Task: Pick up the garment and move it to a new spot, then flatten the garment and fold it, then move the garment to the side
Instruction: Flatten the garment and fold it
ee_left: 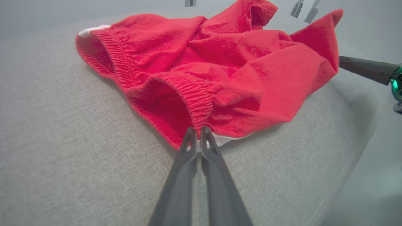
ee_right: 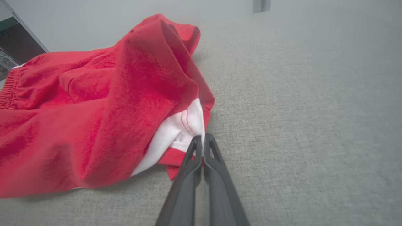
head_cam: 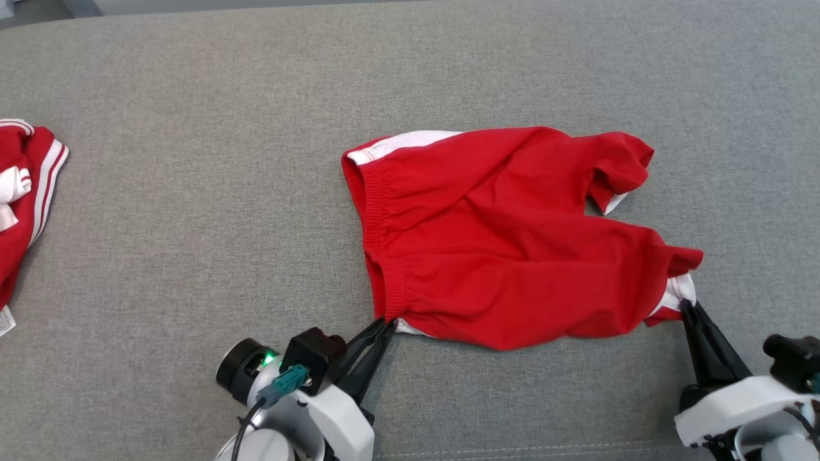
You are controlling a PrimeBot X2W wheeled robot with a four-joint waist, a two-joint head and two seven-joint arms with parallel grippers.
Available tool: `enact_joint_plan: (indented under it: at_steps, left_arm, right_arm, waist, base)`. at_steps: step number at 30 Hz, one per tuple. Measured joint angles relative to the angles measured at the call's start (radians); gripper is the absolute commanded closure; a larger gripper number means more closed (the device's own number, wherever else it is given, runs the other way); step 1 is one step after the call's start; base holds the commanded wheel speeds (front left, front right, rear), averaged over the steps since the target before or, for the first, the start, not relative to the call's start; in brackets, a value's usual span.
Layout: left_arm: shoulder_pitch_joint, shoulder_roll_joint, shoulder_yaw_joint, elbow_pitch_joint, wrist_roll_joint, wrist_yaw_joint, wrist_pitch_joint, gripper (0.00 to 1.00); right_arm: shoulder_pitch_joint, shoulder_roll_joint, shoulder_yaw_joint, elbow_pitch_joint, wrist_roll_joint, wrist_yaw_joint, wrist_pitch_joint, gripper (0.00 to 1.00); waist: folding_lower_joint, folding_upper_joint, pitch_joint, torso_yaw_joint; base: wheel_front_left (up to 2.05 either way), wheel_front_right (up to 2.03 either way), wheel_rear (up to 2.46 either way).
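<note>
Head view: red shorts (head_cam: 500, 237), ribbed elastic waistband, white trim, rumpled at centre of grey woven surface (head_cam: 192, 224).
Left gripper (head_cam: 387, 322): clamped on waistband corner.
Right gripper (head_cam: 687, 306): clamped on white leg hem.

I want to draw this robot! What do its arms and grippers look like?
The left gripper and right gripper each have two long, dark grey fingers tapering to points, on shiny white rounded wrists. The left wrist also has a round black barrel, a green light, a teal plug and a black cable.

White wrists (head_cam: 333, 422) — dark tapered fingers (ee_left: 177, 191)
</note>
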Motion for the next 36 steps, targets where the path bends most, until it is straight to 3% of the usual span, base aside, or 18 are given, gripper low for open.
enact_joint_plan:
  at_steps: [8, 11, 15, 16, 17, 21, 24, 26, 29, 32, 36]
  left_arm:
    - [0.065, 0.072, 0.049, -0.132, -0.058, 0.045, 0.054, 1.0]
    - [0.013, 0.1, 0.082, -0.159, -0.105, -0.012, 0.109, 1.0]
    - [-0.267, 0.112, 0.15, -0.035, -0.207, -0.149, 0.233, 1.0]
    - [-0.363, 0.117, 0.16, 0.027, -0.203, -0.179, 0.266, 1.0]
    - [-0.54, 0.105, 0.201, 0.156, -0.253, -0.21, 0.324, 1.0]
    - [-0.875, 0.055, 0.259, 0.345, -0.243, -0.231, 0.305, 1.0]
    - [-1.037, 0.001, 0.262, 0.403, -0.235, -0.246, 0.236, 1.0]
    - [-1.058, -0.011, 0.251, 0.421, -0.235, -0.247, 0.188, 1.0]
    - [-0.967, -0.013, 0.222, 0.41, -0.246, -0.247, 0.123, 1.0]
    - [-0.746, -0.015, 0.203, 0.381, -0.286, -0.242, 0.072, 1.0]
    - [-0.403, -0.031, 0.18, 0.37, -0.327, -0.176, 0.003, 1.0]
  right_arm:
    - [0.098, -0.005, -0.073, -0.128, -0.017, 0.0, 0.018, 1.0]
    - [0.018, -0.036, -0.048, -0.144, 0.0, 0.0, 0.097, 1.0]
    - [-0.385, -0.085, 0.084, -0.076, 0.035, 0.0, 0.213, 1.0]
    - [-0.517, -0.086, 0.118, -0.044, 0.031, 0.0, 0.225, 1.0]
    - [-0.764, -0.063, 0.159, 0.044, 0.066, 0.0, 0.228, 1.0]
    - [-1.116, -0.047, 0.166, 0.242, 0.058, 0.0, 0.147, 1.0]
    - [-1.221, -0.071, 0.21, 0.338, 0.058, 0.0, 0.13, 1.0]
    - [-1.211, -0.083, 0.271, 0.363, 0.068, 0.0, 0.105, 1.0]
    - [-1.103, -0.097, 0.365, 0.344, 0.127, 0.0, 0.079, 1.0]
    - [-0.91, -0.13, 0.425, 0.29, 0.235, 0.0, 0.06, 1.0]
    - [-0.65, -0.177, 0.469, 0.221, 0.33, 0.0, 0.03, 1.0]
  waist:
    - [0.0, 0.0, 0.011, 0.001]
    - [0.0, 0.0, 0.027, 0.002]
    - [0.0, 0.0, 0.028, -0.005]
    - [0.0, -0.0001, 0.024, -0.01]
    - [0.0, 0.0, 0.011, -0.022]
    - [0.0, 0.0, -0.013, -0.034]
    - [0.0, 0.0, -0.019, -0.016]
    - [0.0, 0.0, -0.019, -0.005]
    - [0.0, 0.0, -0.015, 0.012]
    - [0.0, 0.0, 0.002, 0.029]
    - [0.0, 0.0, 0.032, 0.05]
  base:
    - [0.0, 0.0, 0.0]
    - [0.0, 0.0, 0.0]
    - [0.0, 0.0, 0.0]
    - [0.0, 0.0, 0.0]
    - [0.0, 0.0, 0.0]
    - [0.0, 0.0, 0.0]
    - [0.0, 0.0, 0.0]
    - [0.0, 0.0, 0.0]
    - [0.0, 0.0, 0.0]
    - [0.0, 0.0, 0.0]
    - [0.0, 0.0, 0.0]
